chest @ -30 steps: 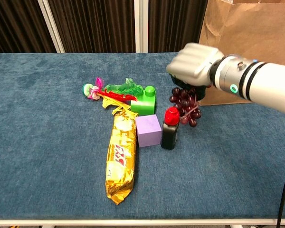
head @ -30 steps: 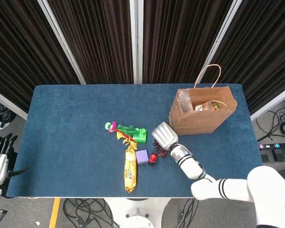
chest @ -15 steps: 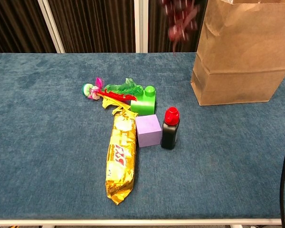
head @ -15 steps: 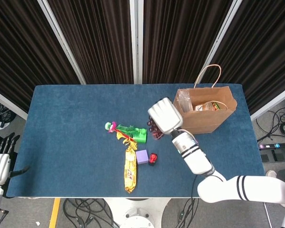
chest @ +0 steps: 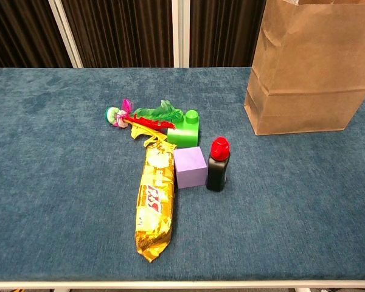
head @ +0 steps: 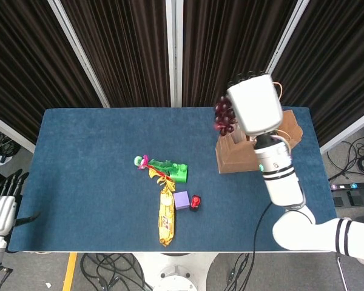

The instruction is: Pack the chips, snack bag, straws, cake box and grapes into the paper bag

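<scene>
Grapes point(head: 224, 116) were held by the right robot hand point(head: 255, 104), raised above the paper bag point(head: 242, 154).
Left robot hand point(head: 0, 209) sat off the surface point(head: 91, 151), fingers apart, holding nothing; snack bag point(chest: 154, 204) lay flat mid-surface.

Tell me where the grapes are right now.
In the head view, the grapes hang from the right hand, raised at the paper bag's left edge.
</scene>
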